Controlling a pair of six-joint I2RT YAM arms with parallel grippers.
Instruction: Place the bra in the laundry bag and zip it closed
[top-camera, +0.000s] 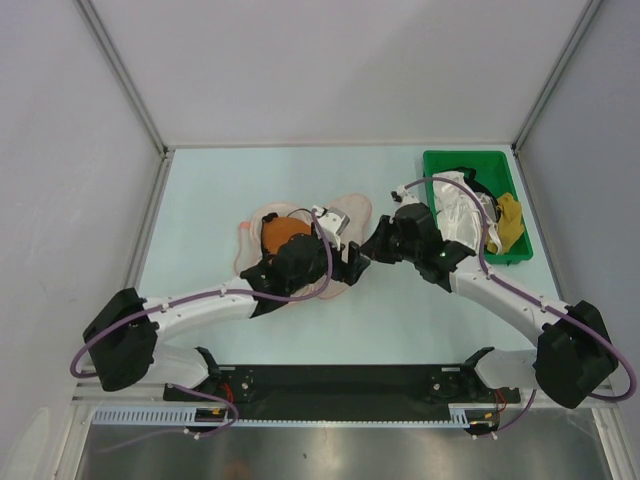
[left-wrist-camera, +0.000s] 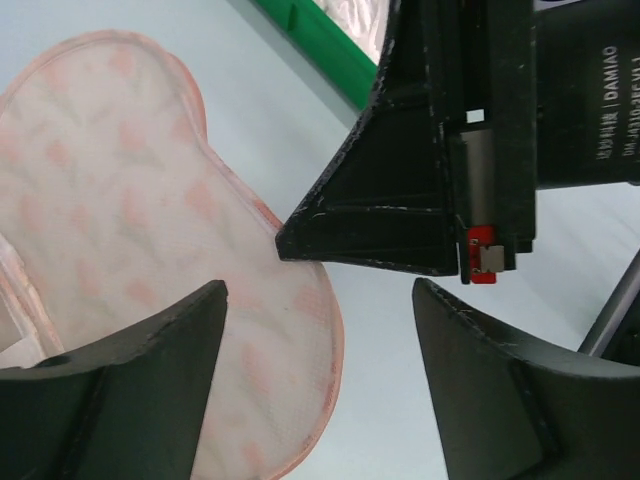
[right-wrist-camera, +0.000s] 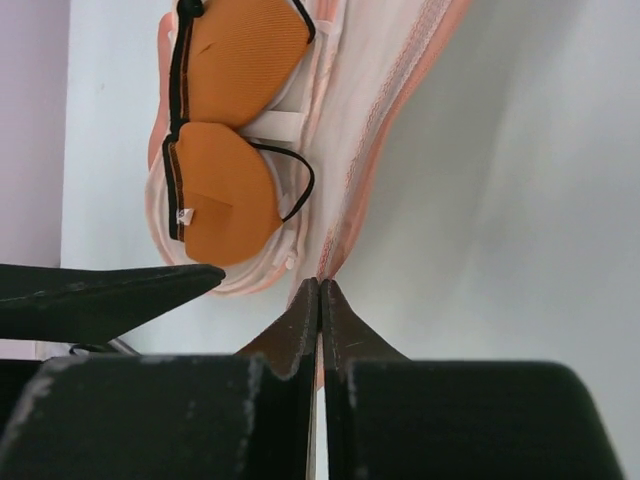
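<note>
Blocking laundry bag (top-camera: 352, 208), left arm (top-camera: 200, 305), green bin (top-camera: 470, 155) nearby

left arm (top-camera: 200, 305): stretched out low from its base, heading roughly 2 o'clock
left gripper (left-wrist-camera: 320, 390): jaws spread wide, nothing in between
right arm (top-camera: 500, 290): reaching toward 10 o'clock
right gripper (right-wrist-camera: 320, 292): pinched tight, with the laundry bag (right-wrist-camera: 385, 120) edge caught at the tips
spacing: the two grippers' tips are pretty much nose to nose

Bra (right-wrist-camera: 225, 190) is matt cloth; laundry bag (left-wrist-camera: 120, 200) is fine mesh.
</note>
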